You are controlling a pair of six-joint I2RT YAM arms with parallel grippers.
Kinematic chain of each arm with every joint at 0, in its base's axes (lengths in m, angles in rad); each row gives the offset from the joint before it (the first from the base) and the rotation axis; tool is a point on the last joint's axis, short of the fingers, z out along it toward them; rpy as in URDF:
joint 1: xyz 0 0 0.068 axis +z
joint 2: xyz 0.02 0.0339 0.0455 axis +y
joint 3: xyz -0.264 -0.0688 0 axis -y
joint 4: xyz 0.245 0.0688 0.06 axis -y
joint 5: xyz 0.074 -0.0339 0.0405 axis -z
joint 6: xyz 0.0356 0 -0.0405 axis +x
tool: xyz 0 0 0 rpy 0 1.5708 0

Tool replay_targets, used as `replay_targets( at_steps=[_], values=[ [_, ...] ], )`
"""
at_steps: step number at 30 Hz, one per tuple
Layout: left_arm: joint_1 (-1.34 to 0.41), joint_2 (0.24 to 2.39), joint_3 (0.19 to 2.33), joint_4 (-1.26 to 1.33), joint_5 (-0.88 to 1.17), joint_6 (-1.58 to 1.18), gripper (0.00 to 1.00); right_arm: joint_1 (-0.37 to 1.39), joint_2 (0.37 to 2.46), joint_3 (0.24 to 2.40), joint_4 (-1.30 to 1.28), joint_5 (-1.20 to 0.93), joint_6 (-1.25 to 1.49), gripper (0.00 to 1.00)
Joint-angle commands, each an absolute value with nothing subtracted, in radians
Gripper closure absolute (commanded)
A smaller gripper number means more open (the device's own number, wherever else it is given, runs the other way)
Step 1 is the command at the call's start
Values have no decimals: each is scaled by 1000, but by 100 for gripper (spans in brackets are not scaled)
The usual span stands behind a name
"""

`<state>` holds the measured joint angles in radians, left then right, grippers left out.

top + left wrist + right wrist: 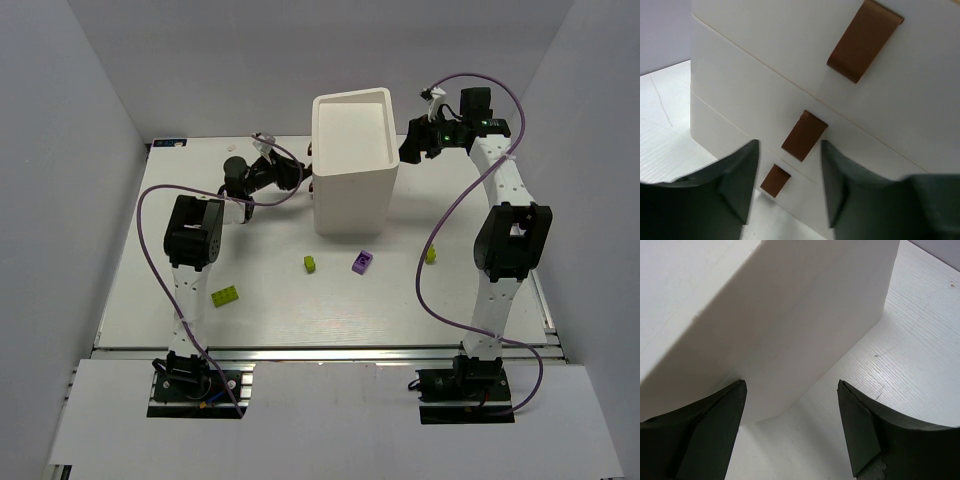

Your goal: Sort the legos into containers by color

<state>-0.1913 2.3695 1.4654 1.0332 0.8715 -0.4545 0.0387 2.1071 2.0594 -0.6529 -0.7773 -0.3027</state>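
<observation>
Left gripper [789, 146], released, frames the middle drawer knob [804, 135] of the cabinet [352, 190] (jaws wide of it). The right gripper [791, 385], also spread, sits by its right wall. Legos [363, 261] lie nearer, on open table [280, 320].

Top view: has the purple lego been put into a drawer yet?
No, the purple lego lies on the table in front of the white cabinet.

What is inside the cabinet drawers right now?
Contents are hidden: the three drawers are shut, showing only white fronts and brown knobs. Three lime legos and a purple lego lie outside on the table.
</observation>
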Motion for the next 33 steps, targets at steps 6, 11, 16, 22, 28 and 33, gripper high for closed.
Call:
replay_targets(
  at_steps=[6,11,16,22,28,33],
  values=[
    [-210,2376,1479,1153,876,-531,67,41,2103,2086,-663,-831,-307,21],
    [-210,2381,1493,1131,882,-545,91,43,2097,2082,-663,-833,-305,21],
    [-196,2368,1471,1184,876,-601,100,41,2089,2063,-658,-834,-304,21],
    [-152,2266,1372,1151,873,-571,100,41,2085,2049,-649,-818,-291,21],
    [-112,2184,1261,1129,854,-543,100,38,2079,2037,-635,-807,-287,21],
    [-58,2128,1181,1105,848,-514,100,40,2077,2034,-630,-796,-279,21]
  ],
)
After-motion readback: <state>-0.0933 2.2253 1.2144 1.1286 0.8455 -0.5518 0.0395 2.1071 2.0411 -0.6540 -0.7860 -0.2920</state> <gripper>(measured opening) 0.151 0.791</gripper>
